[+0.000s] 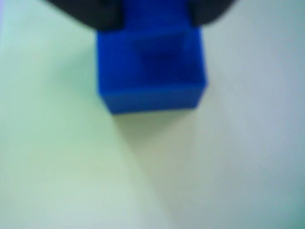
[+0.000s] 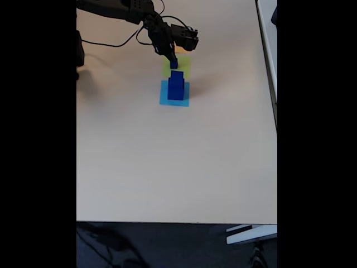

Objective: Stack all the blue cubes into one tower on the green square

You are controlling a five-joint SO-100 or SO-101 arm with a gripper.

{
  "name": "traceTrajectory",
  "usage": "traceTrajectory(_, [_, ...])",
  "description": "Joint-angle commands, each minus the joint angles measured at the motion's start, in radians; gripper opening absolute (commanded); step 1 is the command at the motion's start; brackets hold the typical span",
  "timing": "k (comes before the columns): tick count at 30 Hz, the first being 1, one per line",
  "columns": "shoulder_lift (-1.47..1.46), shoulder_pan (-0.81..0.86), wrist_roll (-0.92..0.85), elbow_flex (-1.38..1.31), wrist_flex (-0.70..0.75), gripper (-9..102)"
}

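In the wrist view a blurred blue cube (image 1: pixel 152 71) sits between two dark fingers (image 1: pixel 90 12) of my gripper (image 1: pixel 155 21), which is shut on it. Pale green paper (image 1: pixel 52 143) lies under it and to the left. In the fixed view my gripper (image 2: pixel 172 59) holds this small blue cube (image 2: pixel 174 64) over the green square (image 2: pixel 184 69); whether it touches the paper I cannot tell. Just in front, a stepped pile of blue cubes (image 2: pixel 175 86) stands on a light-blue square (image 2: pixel 165 101).
An orange square (image 2: pixel 182 50) lies just behind the green one, partly under the gripper. The arm (image 2: pixel 111 8) reaches in from the top left with a cable (image 2: pixel 120 43) trailing on the beige table (image 2: pixel 167 167). The table's right edge (image 2: pixel 268 84) is far off.
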Motion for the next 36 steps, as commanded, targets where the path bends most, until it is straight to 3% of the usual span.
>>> traceTrajectory(1, [0.101, 0.006, 0.009, -0.006, -0.018, 1])
traceTrajectory(36, [0.098, 0.014, -0.002, 0.003, -0.037, 3])
